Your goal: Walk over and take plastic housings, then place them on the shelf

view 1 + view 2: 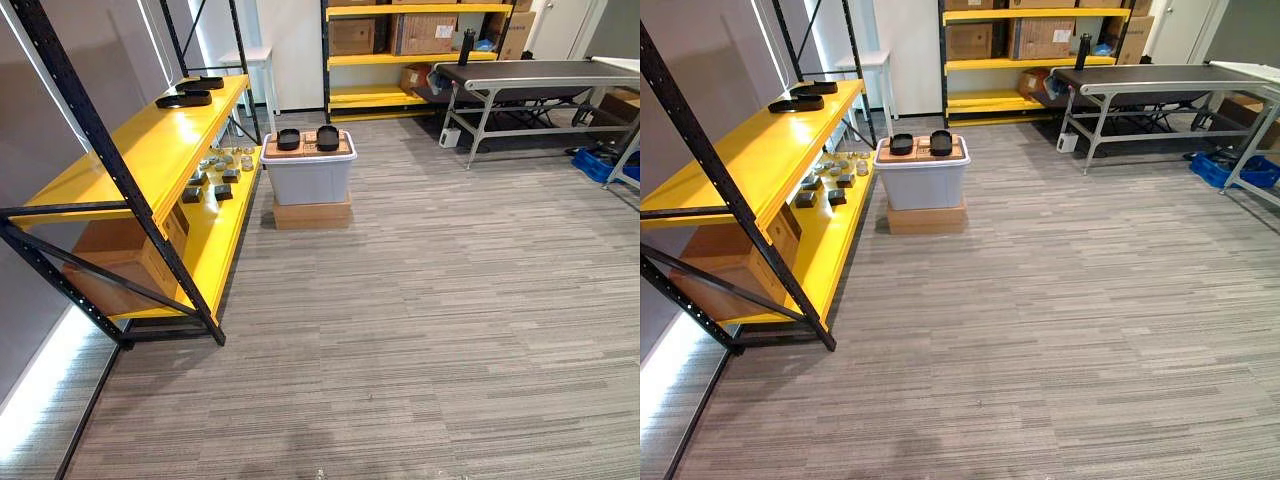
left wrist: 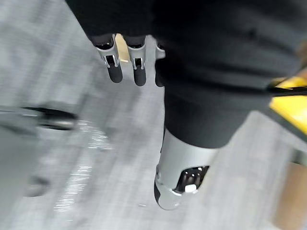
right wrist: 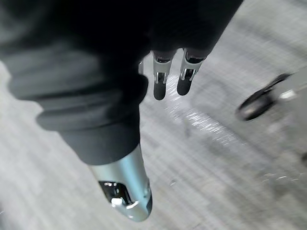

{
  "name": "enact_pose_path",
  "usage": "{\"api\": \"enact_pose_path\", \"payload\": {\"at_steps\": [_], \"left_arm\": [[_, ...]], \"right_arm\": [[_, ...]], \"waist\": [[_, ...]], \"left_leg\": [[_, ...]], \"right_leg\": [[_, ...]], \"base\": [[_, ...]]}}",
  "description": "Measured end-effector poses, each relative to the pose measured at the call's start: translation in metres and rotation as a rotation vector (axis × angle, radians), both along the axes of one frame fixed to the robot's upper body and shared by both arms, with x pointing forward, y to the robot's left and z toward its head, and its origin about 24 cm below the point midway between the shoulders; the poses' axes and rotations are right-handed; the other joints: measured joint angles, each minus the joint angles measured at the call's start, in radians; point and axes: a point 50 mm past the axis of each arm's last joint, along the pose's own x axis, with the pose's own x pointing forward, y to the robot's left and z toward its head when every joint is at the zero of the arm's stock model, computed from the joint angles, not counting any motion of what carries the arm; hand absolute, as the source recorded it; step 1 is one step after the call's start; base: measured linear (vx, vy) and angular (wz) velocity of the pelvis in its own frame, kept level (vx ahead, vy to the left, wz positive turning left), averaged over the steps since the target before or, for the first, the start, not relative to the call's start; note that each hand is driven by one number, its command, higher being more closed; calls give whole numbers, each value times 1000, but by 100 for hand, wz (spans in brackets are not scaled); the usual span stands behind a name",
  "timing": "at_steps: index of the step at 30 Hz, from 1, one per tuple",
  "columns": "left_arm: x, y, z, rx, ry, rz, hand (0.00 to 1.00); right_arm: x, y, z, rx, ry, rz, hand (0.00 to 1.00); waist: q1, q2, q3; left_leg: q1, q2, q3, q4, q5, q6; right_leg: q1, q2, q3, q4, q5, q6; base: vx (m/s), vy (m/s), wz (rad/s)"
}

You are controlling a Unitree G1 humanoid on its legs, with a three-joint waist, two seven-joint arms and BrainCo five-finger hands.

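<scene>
Below each wrist, over grey carpet (image 1: 420,330): left hand (image 2: 139,72), fingers straight and thumb out, holding nothing; right hand (image 3: 160,81), likewise slack and empty.

Ahead, a little left of centre and well apart from both hands: two black plastic housings (image 1: 288,139) (image 1: 327,137), which lay side by side on brown cardboard at the top of a grey bin (image 1: 308,182). Their long axes appeared to run away from the robot. The bin stood on a flat cardboard box (image 1: 312,213).

Left of the bin, just beside it: the yellow shelf (image 1: 140,160) in a black frame, its front edge running away from the robot. Two more housings (image 1: 183,99) (image 1: 205,83) sat at the far end of the upper level, and small parts (image 1: 215,175) lay on the lower one.

Room: open carpet ran straight to the bin, with the conveyor table (image 1: 540,75) far off to the right.

Judgement: neither hand was within reach, so walking came first. The left hand was slightly the nearer, and the near part of the shelf's upper level offered free space.
</scene>
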Motion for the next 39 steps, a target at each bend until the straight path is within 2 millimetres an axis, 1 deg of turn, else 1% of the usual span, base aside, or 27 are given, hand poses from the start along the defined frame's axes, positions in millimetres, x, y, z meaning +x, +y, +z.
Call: {"api": "enact_pose_path", "payload": {"at_steps": [1, 4, 7, 12, 15, 18, 23, 29, 31, 37, 38, 39], "left_arm": [[9, 3, 4, 14, -38, -9, 0], [17, 6, 9, 23, -78, 6, 0], [15, 7, 8, 24, -74, 31, 0], [22, 2, 11, 25, -100, 2, 0], [24, 1, 12, 37, -109, -5, 0], [26, -3, 14, 39, -125, -22, 0], [19, -6, 12, 35, -121, -20, 0], [13, -6, 10, 35, -105, -18, 0], [12, -7, 10, 33, -106, -18, 0], [12, -8, 10, 32, -107, -17, 0], [13, -8, 10, 35, -109, -16, 0], [15, -8, 10, 42, -110, -15, 0]], "right_arm": [[15, -5, 8, -37, -55, 8, 0], [33, -10, 18, -86, -106, 54, 0], [38, -10, 21, -103, -119, 78, 0], [42, -1, 19, -103, -108, 129, 0], [46, 3, 21, -112, -132, 136, 0], [47, 7, 21, -113, -133, 152, 0], [45, 9, 21, -124, -130, 174, 0], [28, 14, 10, -93, -73, 159, 0], [26, 17, 9, -82, -68, 157, 0], [28, 21, 8, -74, -74, 160, 0], [32, 21, 9, -75, -81, 164, 0], [36, 22, 10, -76, -88, 171, 0]], "waist": [[-3, 1, 1], [-2, 1, 2], [-2, 1, 4], [-3, 2, 4], [-10, 1, 5], [-12, 1, 11], [-14, 0, 15], [-15, 0, 14], [-16, 0, 14], [-12, -2, 13], [-10, -3, 13], [-9, -5, 14]], "left_leg": [[0, 0, -1, -2, 0, 0], [1, 0, -1, -5, -2, -2], [1, 1, 0, -4, -5, -8], [1, 1, 0, -4, -8, -12], [2, 2, 0, -3, -11, -17], [11, 3, 2, -2, -16, -24], [12, 5, 10, 3, -22, -32], [13, 6, 26, 6, -23, -33], [13, 7, 26, 8, -23, -33], [-5, 7, 34, 10, -23, -32], [-25, 8, 41, 16, -25, -28], [-58, 8, 44, 45, -38, -10]], "right_leg": [[0, 0, -9, 0, -2, 3], [0, 0, -12, 0, -7, 10], [0, 0, -13, 0, -9, 14], [1, -1, -15, 1, -14, 21], [3, -1, -15, 1, -16, 24], [10, -1, -14, 2, -18, 28], [9, -1, -12, 6, -20, 30], [9, -1, -12, 10, -20, 31], [6, -1, -13, 19, -21, 32], [-15, -1, -10, 26, -21, 32], [-39, -1, -7, 35, -21, 31], [-65, -5, -6, 43, -21, 31]], "base": [[-7, -33, 4], [-8, -40, 3], [-5, -25, 1], [0, 0, 0], [-13, -22, 0], [-6, -7, -1], [-19, -23, -4], [-8, -8, -2], [-35, -21, 1], [-51, -18, -3], [-91, -11, -11], [-105, -5, -11]]}}
